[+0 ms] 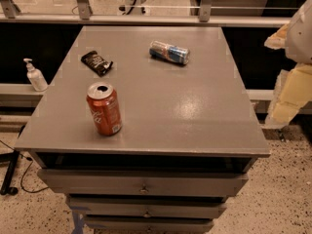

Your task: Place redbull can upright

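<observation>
The redbull can (169, 52), slim, blue and silver, lies on its side on the far middle of the grey cabinet top (195, 111), its long axis running left to right. My gripper (288, 97) shows as cream-coloured parts at the right edge of the view, beyond the right side of the cabinet and well apart from the can. Nothing shows in it.
An orange-red soda can (104, 108) stands upright at the front left. A small black snack packet (96, 62) lies at the far left. A white pump bottle (35, 75) stands on a ledge to the left. Drawers (144, 185) are below, and a railing (146, 18) runs behind.
</observation>
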Motion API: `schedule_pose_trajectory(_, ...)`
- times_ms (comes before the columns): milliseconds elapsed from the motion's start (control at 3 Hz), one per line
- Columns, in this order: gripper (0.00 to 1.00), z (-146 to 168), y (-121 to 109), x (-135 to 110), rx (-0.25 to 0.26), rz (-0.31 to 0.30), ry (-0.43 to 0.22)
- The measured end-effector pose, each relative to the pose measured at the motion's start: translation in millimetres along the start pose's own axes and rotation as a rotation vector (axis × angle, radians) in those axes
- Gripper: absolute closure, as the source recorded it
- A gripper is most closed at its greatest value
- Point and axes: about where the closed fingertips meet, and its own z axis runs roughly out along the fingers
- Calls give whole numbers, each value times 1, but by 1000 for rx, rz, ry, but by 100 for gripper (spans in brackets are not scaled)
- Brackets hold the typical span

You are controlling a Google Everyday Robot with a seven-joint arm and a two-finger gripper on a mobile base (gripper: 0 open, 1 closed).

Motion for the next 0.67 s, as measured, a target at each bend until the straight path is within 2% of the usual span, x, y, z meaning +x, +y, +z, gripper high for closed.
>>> schedule_pose_trajectory(667,0,-2,-6,-4,19,-7,-18)
